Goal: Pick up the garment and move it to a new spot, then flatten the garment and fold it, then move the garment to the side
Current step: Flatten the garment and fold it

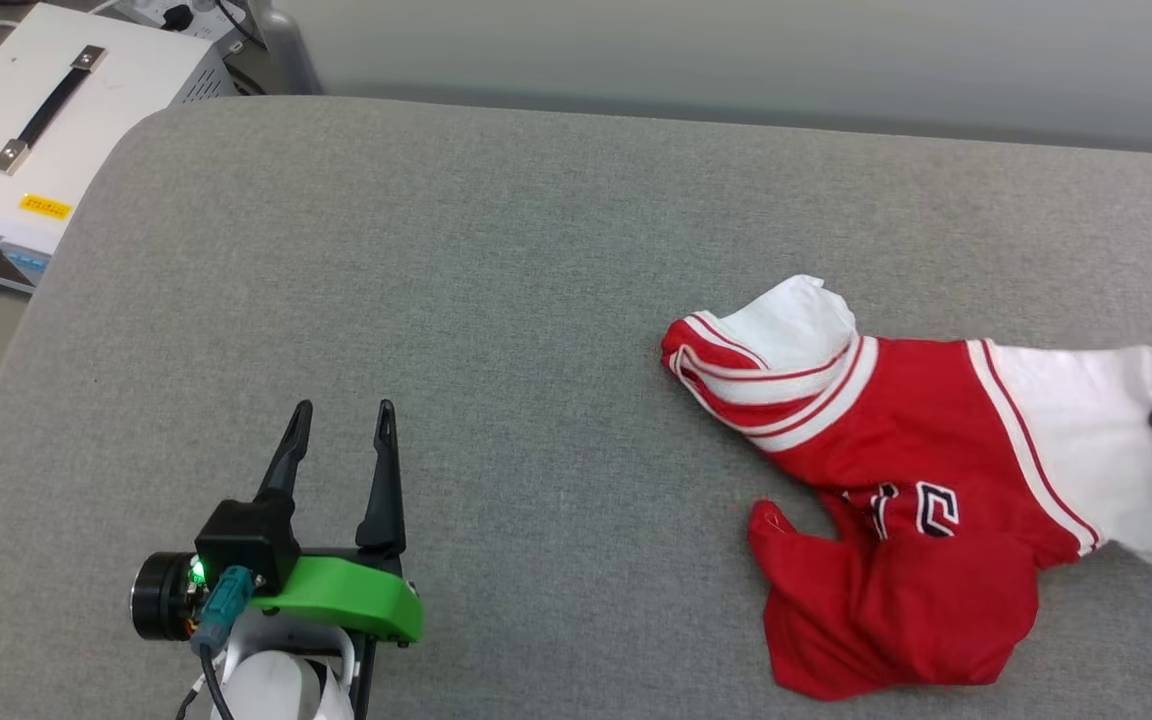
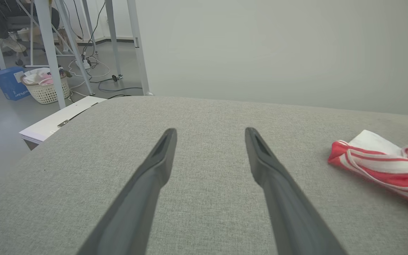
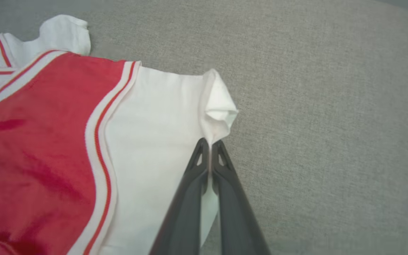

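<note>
The red jersey (image 1: 896, 470) lies crumpled on the right side of the grey fabric-covered table (image 1: 456, 250). Its body is bunched over itself so that only part of the black lettering shows, and one striped-trim sleeve is turned toward the table's middle while the other white sleeve (image 3: 161, 117) spreads toward the right edge. It looks a thin, light, limp knit, likely to drape and sag from whatever point holds it and to slide easily on the cloth surface, so a single corner hold would probably let the rest trail and twist. The right gripper (image 3: 210, 143) is pinched closed on the outer hem of that right-hand sleeve, with a ridge of white cloth gathered between its fingers. For flattening, holds at both shoulders or two hem corners would serve better, I judge. The left gripper (image 1: 344, 410) hovers well apart over bare table at the lower left, fingers spread and grasping nothing, and a white equipment case (image 1: 36, 120) sits beyond the table's far left corner
</note>
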Controlling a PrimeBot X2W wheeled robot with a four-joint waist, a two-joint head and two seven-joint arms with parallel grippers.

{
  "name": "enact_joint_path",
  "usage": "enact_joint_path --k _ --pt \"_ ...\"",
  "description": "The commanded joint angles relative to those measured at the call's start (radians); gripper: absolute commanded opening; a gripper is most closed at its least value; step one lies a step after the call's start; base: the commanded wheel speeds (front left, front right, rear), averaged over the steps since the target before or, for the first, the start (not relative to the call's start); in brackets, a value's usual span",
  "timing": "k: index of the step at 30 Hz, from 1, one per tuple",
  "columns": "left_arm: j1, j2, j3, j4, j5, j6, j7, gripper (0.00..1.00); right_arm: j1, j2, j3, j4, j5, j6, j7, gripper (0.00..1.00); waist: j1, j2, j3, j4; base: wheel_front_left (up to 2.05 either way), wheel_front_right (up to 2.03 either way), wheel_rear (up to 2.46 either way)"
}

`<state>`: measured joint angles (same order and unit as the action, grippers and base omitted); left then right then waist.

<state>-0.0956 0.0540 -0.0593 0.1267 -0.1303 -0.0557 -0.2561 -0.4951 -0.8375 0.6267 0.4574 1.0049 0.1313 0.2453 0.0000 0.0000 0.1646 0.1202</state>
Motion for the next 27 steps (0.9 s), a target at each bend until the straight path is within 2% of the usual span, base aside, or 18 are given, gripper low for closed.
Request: enact_joint_path --k 1,5,8,13,16,20,21,22,27 --pt "0.01 -0.004 0.002 -0.001 0.007 0.005 -0.006 1.0 0.056 -0.009 -0.021 0.006 0.023 -0.001 -0.017 0.0 0.0 0.0 -0.011 -0.012 0.0 0.0 0.0" --pt "0.014 -0.004 0.004 -0.001 0.008 0.004 -0.006 1.0 0.172 -0.033 -0.076 0.04 0.046 -0.001 -0.048 0.0 0.0 0.0 -0.014 -0.017 0.0 0.0 0.0" --pt "0.015 -0.004 0.004 0.004 0.009 0.004 -0.006 1.0 0.243 -0.021 -0.105 0.074 0.074 -0.001 -0.047 0.0 0.0 0.0 -0.016 -0.017 0.0 0.0 0.0" --pt "0.013 -0.004 -0.006 0.014 0.012 -0.001 -0.006 1.0 0.346 -0.018 -0.142 0.194 0.087 -0.001 -0.031 0.0 0.0 0.0 -0.024 0.0 0.0 0.0 0.0" --pt "0.014 -0.004 -0.006 0.016 0.013 -0.002 -0.006 1.0 0.377 -0.018 -0.158 0.252 0.076 -0.001 -0.035 0.0 0.0 0.0 -0.03 0.008 0.0 0.0 0.0" --pt "0.023 -0.004 -0.003 0.02 0.014 -0.001 -0.006 1.0 0.385 0.011 -0.188 0.248 0.092 -0.001 -0.061 0.0 0.0 0.0 -0.043 0.007 0.0 0.0 0.0" --pt "0.027 -0.004 -0.002 0.022 0.014 0.0 -0.006 1.0 0.381 0.012 -0.196 0.244 0.081 -0.001 -0.084 0.21 0.0 0.0 -0.048 0.005 0.0 0.0 0.0" --pt "0.03 -0.004 -0.002 0.023 0.014 0.0 -0.006 1.0 0.375 0.013 -0.202 0.241 0.068 -0.001 -0.108 0.99 0.0 0.0 -0.052 0.004 0.0 0.0 0.0" --pt "0.035 -0.004 0.007 0.027 0.024 -0.006 -0.006 1.0 0.333 0.027 -0.253 0.204 -0.044 -0.001 -0.299 1.0 0.0 0.0 -0.074 -0.006 0.0 0.0 0.0"
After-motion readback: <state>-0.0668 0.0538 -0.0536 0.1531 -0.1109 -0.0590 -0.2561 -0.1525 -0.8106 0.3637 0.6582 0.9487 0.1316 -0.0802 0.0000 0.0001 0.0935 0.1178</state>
